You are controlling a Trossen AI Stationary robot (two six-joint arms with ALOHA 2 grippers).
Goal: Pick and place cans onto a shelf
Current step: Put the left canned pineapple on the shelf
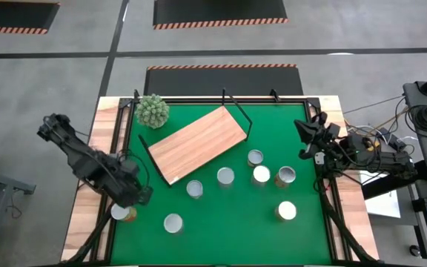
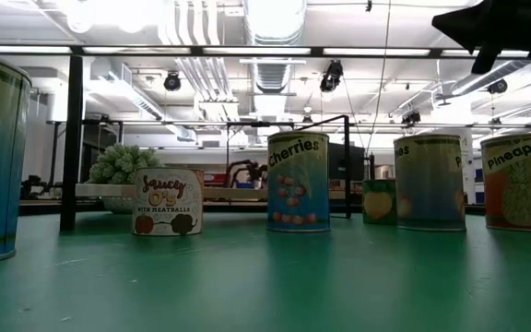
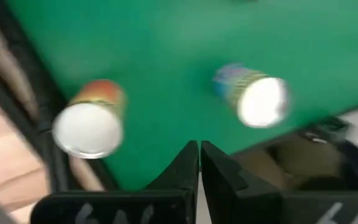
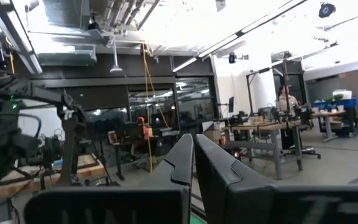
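Fingers [image 3: 199,163] of left arm closed, empty.

overhead view straight down, low view level across the same green mat [image 1: 221,215], left wrist view down, right wrist view forward

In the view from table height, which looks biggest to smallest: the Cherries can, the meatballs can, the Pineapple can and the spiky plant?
1. Cherries can and Pineapple can: too alike to rank, and the Pineapple can is cut off at the edge.
2. Meatballs can.
3. Plant, partly hidden.
Nearness to the camera may skew all of this.
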